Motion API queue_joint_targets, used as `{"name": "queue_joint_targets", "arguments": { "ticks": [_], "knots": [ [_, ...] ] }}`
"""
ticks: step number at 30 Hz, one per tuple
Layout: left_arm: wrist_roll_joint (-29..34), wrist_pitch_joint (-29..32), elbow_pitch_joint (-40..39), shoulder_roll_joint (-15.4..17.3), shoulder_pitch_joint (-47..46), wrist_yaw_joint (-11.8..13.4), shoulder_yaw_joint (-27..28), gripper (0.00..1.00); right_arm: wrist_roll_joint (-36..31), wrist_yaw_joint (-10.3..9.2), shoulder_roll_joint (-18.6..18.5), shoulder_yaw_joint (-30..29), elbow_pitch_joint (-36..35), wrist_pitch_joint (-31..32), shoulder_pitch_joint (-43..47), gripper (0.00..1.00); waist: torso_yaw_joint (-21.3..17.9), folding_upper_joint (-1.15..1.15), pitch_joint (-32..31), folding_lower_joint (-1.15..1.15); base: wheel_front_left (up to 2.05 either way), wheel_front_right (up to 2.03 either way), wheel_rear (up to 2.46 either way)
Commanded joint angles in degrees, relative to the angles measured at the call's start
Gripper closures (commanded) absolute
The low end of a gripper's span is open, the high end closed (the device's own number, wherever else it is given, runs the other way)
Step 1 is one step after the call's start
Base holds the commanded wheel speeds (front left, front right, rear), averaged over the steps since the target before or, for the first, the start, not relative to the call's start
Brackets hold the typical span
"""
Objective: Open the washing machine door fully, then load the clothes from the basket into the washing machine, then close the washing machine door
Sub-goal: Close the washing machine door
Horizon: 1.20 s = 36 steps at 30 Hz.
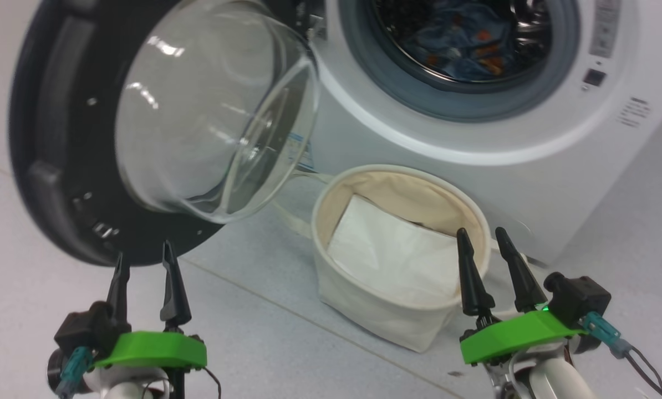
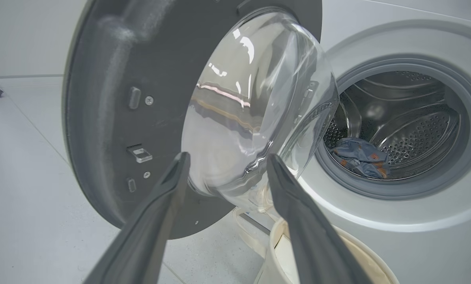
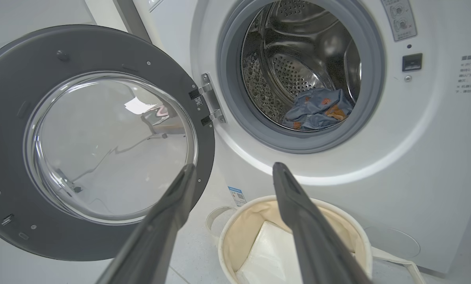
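**Door Wide, Clothes in the Drum**

Both my pincers stood spread wide, holding nothing. My left gripper (image 1: 144, 250) hung near the lower rim of the washing machine door (image 1: 59, 138), well placed to push it. My right gripper (image 1: 481, 231) was by the basket (image 1: 364, 310), which held a white liner sheet (image 1: 397, 255). The clothes (image 1: 458, 44) lay inside the washing machine (image 1: 475, 183). I judged closing came next.

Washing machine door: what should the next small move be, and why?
Probably move the left gripper behind the washing machine door to start swinging it shut: the clothes lie in the drum, the basket holds just a white liner sheet, and that gripper is open and empty.
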Motion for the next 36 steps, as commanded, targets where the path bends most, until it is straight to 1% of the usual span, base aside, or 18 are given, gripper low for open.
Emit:
{"name": "queue_joint_targets", "arguments": {
  "ticks": [1,8,14,15,16,19,21,23,25,28,30,33,36],
  "knots": [
    [0.6,-0.3,-2.5,0.8,-0.7,0.3,1.9,0.0,-0.4,0.43,0.2,1.4,-1.7,-0.7,-0.1,0.0,1.8,0.0,-0.7,0.0,0.0,0.0,0.0],
    [0.9,-0.3,-4.1,0.8,0.1,1.0,2.5,0.0,-0.7,0.43,0.2,1.5,-1.5,-0.7,0.1,0.0,3.5,0.0,-0.5,0.0,0.0,0.0,0.0],
    [1.6,-0.3,-5.1,0.8,0.6,0.5,2.7,0.0,-0.6,0.43,0.2,1.7,-0.7,-0.7,0.4,0.0,4.2,0.0,-0.7,0.0,0.0,0.0,0.0],
    [1.7,-0.3,-4.8,0.8,0.7,-0.1,2.6,0.36,-0.4,0.43,0.2,1.8,-0.5,-0.7,0.5,0.0,4.3,0.0,-0.9,0.0,0.0,0.0,0.0],
    [1.8,-0.3,-4.6,0.8,0.6,-0.5,2.7,1.0,-0.3,0.43,0.2,1.9,-0.4,-0.7,0.5,0.0,4.3,0.0,-1.0,0.0,0.0,0.0,0.0],
    [-0.7,-0.3,-5.5,0.8,0.2,-2.4,4.2,1.0,0.0,0.43,0.2,2.0,-0.2,-0.7,0.5,0.0,4.2,0.0,-1.2,0.0,0.0,0.0,0.0],
    [-6.7,-0.3,-6.6,0.8,-0.2,-4.3,6.5,1.0,0.2,0.43,0.2,2.1,-0.1,-0.7,0.5,0.0,4.0,0.0,-1.4,0.0,0.0,0.0,0.0],
    [-14.5,-0.3,-7.0,0.8,-0.7,-7.4,8.9,1.0,0.2,0.43,0.2,2.1,0.0,-0.7,0.6,0.0,3.8,0.0,-1.5,0.0,0.0,0.0,0.0],
    [-18.6,-0.3,-6.5,0.8,-1.4,-10.7,11.1,1.0,0.3,0.43,0.2,1.9,0.1,-0.7,0.6,0.0,3.7,0.0,-1.5,0.0,0.0,0.0,0.0],
    [-24.7,-0.3,-3.4,0.8,-4.2,-13.6,14.2,1.0,0.1,0.43,0.2,1.9,0.4,-0.7,0.6,0.0,3.7,0.0,-1.2,0.0,0.0,0.0,0.0],
    [-26.5,-0.3,-1.1,1.4,-6.8,-14.4,16.8,1.0,-0.1,0.43,0.2,2.2,0.7,-0.7,0.5,0.0,3.7,0.0,-0.9,0.0,0.0,0.0,0.0],
    [-28.4,-0.3,2.9,3.1,-11.0,-15.0,19.8,1.0,-0.4,0.43,0.2,2.2,0.9,-0.7,0.1,0.0,3.5,0.0,-0.3,0.0,0.0,0.0,0.0],
    [-30.5,-0.3,8.6,4.5,-15.5,-14.5,23.4,1.0,-0.9,0.43,0.2,2.0,1.2,-0.7,-0.3,0.0,3.6,0.0,0.5,0.0,0.0,0.0,0.0]
  ]
}}
